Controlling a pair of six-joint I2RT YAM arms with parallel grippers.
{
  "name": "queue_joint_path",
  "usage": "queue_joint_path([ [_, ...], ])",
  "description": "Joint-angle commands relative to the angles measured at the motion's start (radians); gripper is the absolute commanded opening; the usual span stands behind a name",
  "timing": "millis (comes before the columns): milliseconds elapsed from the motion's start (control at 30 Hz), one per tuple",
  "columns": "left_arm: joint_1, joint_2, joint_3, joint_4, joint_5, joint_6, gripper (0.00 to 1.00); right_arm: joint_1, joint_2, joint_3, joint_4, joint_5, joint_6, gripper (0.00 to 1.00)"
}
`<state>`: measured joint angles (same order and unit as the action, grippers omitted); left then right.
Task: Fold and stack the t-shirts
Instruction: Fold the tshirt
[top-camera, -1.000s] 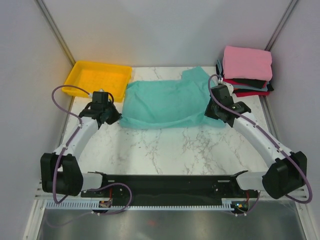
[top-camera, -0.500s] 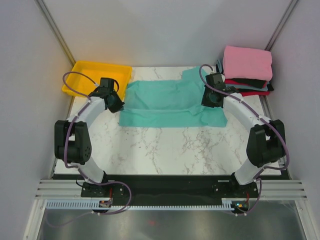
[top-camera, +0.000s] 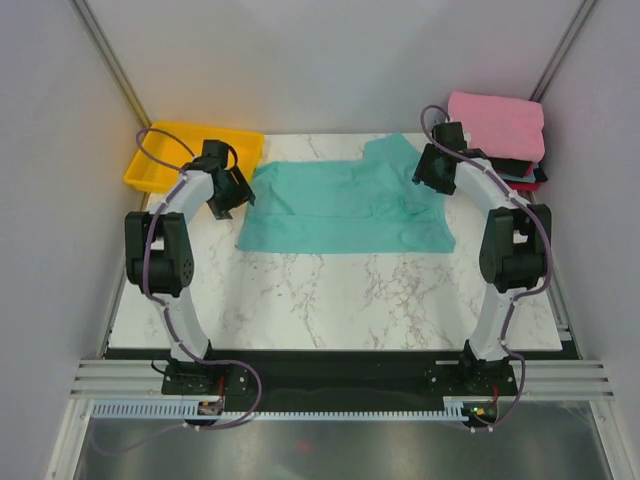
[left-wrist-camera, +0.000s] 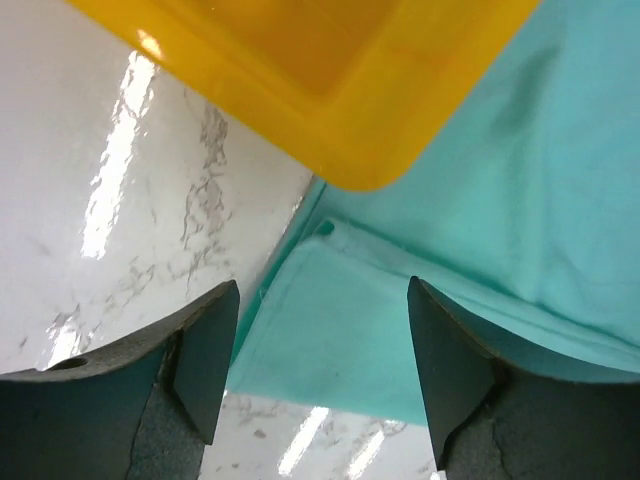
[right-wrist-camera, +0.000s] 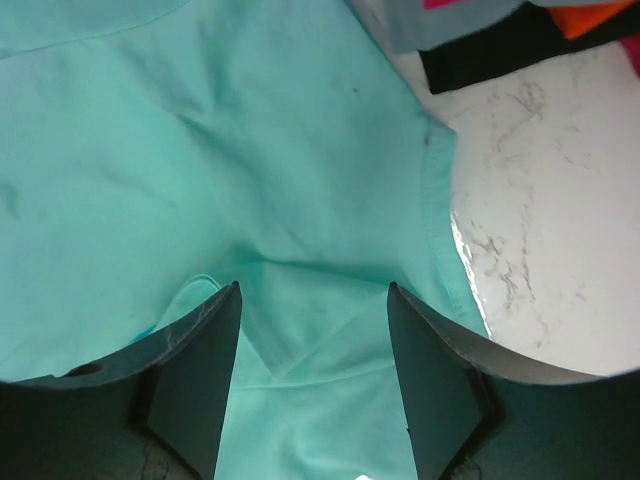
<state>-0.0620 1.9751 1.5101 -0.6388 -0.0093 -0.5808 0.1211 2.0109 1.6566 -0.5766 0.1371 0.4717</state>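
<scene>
Plain pale grey walls (top-camera: 330, 60) close in the back and both sides, slim metal posts (top-camera: 110, 60) running up the rear corners. The bench (top-camera: 330, 290) is white marble, grey-veined and glossy with glare; a slotted rail (top-camera: 350, 410) lines its near edge.

Bright even light pouring down from above, white glare streaking across the glossy worktop (left-wrist-camera: 110, 200), shadows falling faint and soft-edged, overhead view reading sharp

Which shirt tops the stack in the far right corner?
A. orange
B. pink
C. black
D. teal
B: the folded pink t-shirt sits uppermost there, while the teal t-shirt is spread out flat, not stacked.
</scene>
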Motion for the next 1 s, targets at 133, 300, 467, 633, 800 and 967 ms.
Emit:
queue_joint_path([
  [133,-0.033,-0.335,-0.295,0.091,-0.026,0.013,0.73,0.035,-0.261,-0.375,0.185,-0.134,0.022,0.66],
  [300,-0.101,-0.419,-0.402,0.111,0.037,0.022,0.70,0.143,-0.291,-0.457,0.204,-0.136,0.012,0.62],
  [467,-0.116,-0.519,-0.479,0.110,0.075,0.035,0.70,0.167,-0.226,-0.410,0.204,-0.108,0.018,0.60],
  [633,-0.116,-0.597,-0.518,0.105,0.072,0.053,0.70,0.140,-0.082,-0.243,0.163,-0.045,-0.054,0.60],
  [800,-0.116,-0.621,-0.515,0.093,0.069,0.064,0.69,0.063,0.069,-0.066,0.136,-0.024,-0.061,0.59],
  [967,-0.116,-0.625,-0.502,0.087,0.066,0.065,0.67,0.046,0.112,0.208,0.068,0.056,-0.093,0.59],
])
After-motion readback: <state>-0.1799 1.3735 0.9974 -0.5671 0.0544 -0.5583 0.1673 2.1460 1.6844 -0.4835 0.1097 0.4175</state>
